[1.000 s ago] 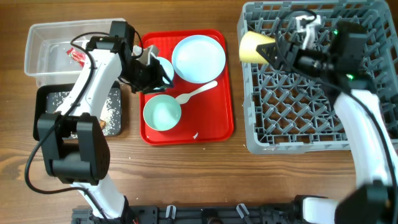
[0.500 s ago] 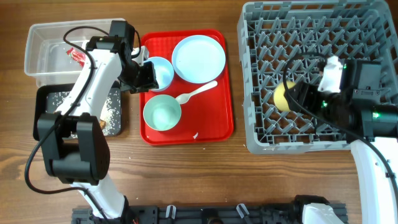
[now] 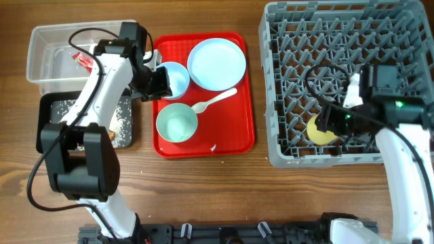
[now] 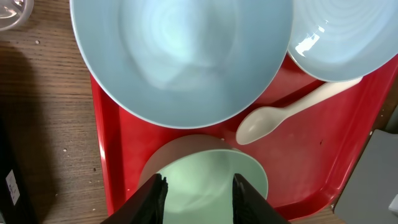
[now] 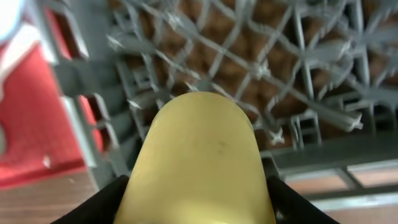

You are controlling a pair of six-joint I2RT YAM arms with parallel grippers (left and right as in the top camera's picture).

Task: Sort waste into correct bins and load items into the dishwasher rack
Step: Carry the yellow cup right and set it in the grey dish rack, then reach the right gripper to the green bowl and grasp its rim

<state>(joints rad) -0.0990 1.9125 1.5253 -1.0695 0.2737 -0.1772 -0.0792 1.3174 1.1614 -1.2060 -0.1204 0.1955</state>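
Right pincer (image 3: 331,120) clamped on smooth, rounded yellow cup (image 5: 199,162), at 7 o'clock in the grey grid dishwasher rack (image 3: 285,160), near its front wall, pegs close by. Left pincer (image 4: 200,190) fingers apart above glossy pale bowl (image 4: 208,171) on red tray (image 4: 301,165).

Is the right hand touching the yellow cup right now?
Touching. The right wrist view shows the right hand with both dark fingers pressed against the sides of the yellow cup.

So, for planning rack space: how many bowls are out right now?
2, both on the red tray: the back bowl left of the plate, the front bowl beside the spoon. None look hidden.
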